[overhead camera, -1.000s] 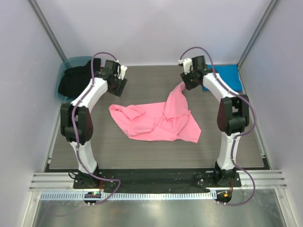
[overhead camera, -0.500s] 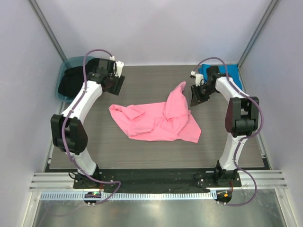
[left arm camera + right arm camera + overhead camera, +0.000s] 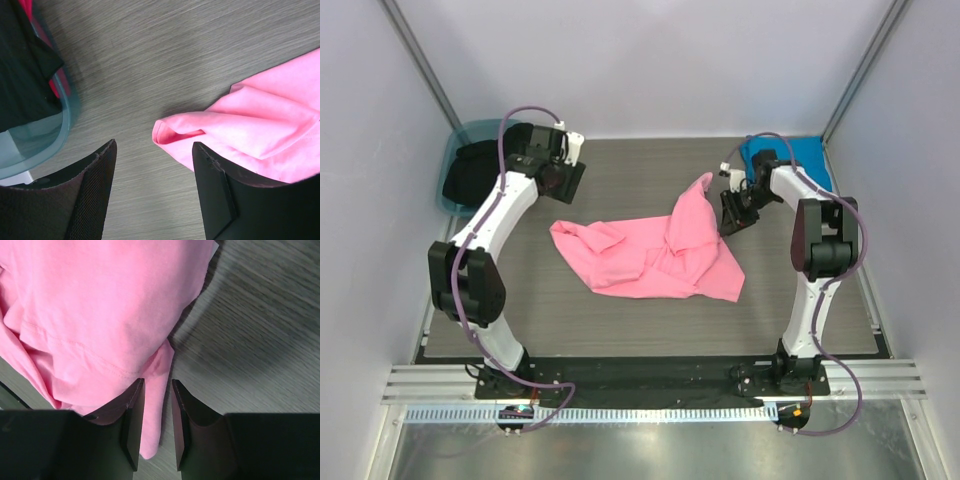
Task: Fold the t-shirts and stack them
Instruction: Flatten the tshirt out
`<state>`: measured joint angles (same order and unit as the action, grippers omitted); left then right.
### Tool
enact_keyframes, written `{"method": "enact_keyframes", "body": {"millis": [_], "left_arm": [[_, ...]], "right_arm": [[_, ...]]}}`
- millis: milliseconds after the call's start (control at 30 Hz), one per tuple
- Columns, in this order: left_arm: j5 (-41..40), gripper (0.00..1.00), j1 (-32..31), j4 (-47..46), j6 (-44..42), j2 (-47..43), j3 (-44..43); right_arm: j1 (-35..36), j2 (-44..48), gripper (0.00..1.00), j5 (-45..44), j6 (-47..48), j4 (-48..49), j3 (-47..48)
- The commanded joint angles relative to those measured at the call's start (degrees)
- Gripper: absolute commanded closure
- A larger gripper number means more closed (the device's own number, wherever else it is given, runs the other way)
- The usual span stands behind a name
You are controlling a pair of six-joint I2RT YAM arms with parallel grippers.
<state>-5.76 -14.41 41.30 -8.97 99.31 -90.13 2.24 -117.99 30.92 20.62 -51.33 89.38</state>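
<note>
The pink t-shirt (image 3: 650, 255) lies crumpled mid-table, one corner bunched up toward the back right. My right gripper (image 3: 732, 215) sits low at that corner's right side. In the right wrist view its jaws (image 3: 157, 381) stand narrowly apart. A strip of pink hem (image 3: 155, 405) lies between them, and bare table shows beside it. My left gripper (image 3: 570, 180) hovers open behind the shirt's left sleeve. That sleeve's folded tip (image 3: 175, 132) lies just ahead of the left jaws (image 3: 153, 145). The blue t-shirt (image 3: 800, 160) lies at the back right corner.
A teal tub (image 3: 460, 140) holding black cloth (image 3: 475, 170) stands at the back left corner, and its rim (image 3: 65, 120) is close to my left finger. Grey walls enclose the table on three sides.
My right gripper has come down and toward the near side, from behind the pink shirt's raised corner to its right side, jaws narrower. The left elbow swung left; its gripper barely moved.
</note>
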Motion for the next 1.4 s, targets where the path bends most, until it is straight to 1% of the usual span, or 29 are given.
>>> {"method": "enact_keyframes", "body": {"millis": [0, 500, 700, 800, 833, 933, 1000, 1067, 1100, 1167, 1233, 1267, 1300, 1367], "left_arm": [[-1.1, 0.36, -0.2, -0.3, -0.1, -2.0, 0.5], [-1.9, 0.36, -0.4, -0.4, -1.0, -1.4, 0.3], [-2.0, 0.36, -0.9, -0.6, -1.0, -0.6, 0.0], [-2.0, 0.36, -1.0, -0.7, -1.0, -0.4, -0.2], [-2.0, 0.36, -1.2, -0.7, -1.1, -0.3, -0.3], [-2.1, 0.36, -1.8, -0.7, -1.4, -0.2, -0.6], [-2.3, 0.36, -2.3, -0.3, -1.9, -0.4, -1.4], [-1.2, 0.36, -3.7, 0.8, -4.0, -1.2, -2.0], [-0.5, 0.36, -5.3, 1.3, -5.0, -1.4, -2.2], [2.4, 0.34, -7.1, 3.2, -7.8, -1.8, -2.2], [3.5, 0.34, -10.8, 4.5, -9.2, -1.6, -1.7], [3.8, 0.34, -12.2, 5.2, -10.8, -1.2, -1.4], [3.4, 0.34, -14.9, 5.3, -11.4, -1.0, -0.8], [1.9, 0.32, -17.4, 5.2, -12.5, -0.2, 0.7]], "right_arm": [[-0.1, -2.0, 0.66, 1.2, 0.3, -0.6, 1.8], [-0.1, -5.3, 0.67, 2.0, -1.0, 0.5, 5.2], [-0.1, -5.4, 0.72, 2.3, -1.3, 0.5, 4.8], [-0.1, -5.4, 0.82, 2.7, -1.2, 0.4, 4.6], [-0.2, -5.5, 0.87, 2.8, -1.3, 0.4, 4.7], [-0.1, -5.0, 0.99, 3.0, -1.3, 0.5, 4.7], [-0.1, -2.7, 0.99, 2.9, -0.9, 0.5, 4.7], [0.0, -0.1, 0.99, 2.6, -0.3, 0.5, 4.6], [-0.1, 3.2, 0.99, 2.5, -0.3, 0.5, 4.6], [-0.1, 6.9, 0.99, 2.8, 0.0, 0.4, 4.7], [-0.1, 11.4, 0.99, 3.0, 0.2, 0.4, 5.2], [0.0, 12.7, 0.99, 2.9, 0.2, 0.4, 5.9], [-0.1, 13.6, 0.99, 2.9, 0.1, 0.4, 6.2], [-0.1, 15.5, 0.99, 3.2, -0.4, 0.4, 7.6]]}}
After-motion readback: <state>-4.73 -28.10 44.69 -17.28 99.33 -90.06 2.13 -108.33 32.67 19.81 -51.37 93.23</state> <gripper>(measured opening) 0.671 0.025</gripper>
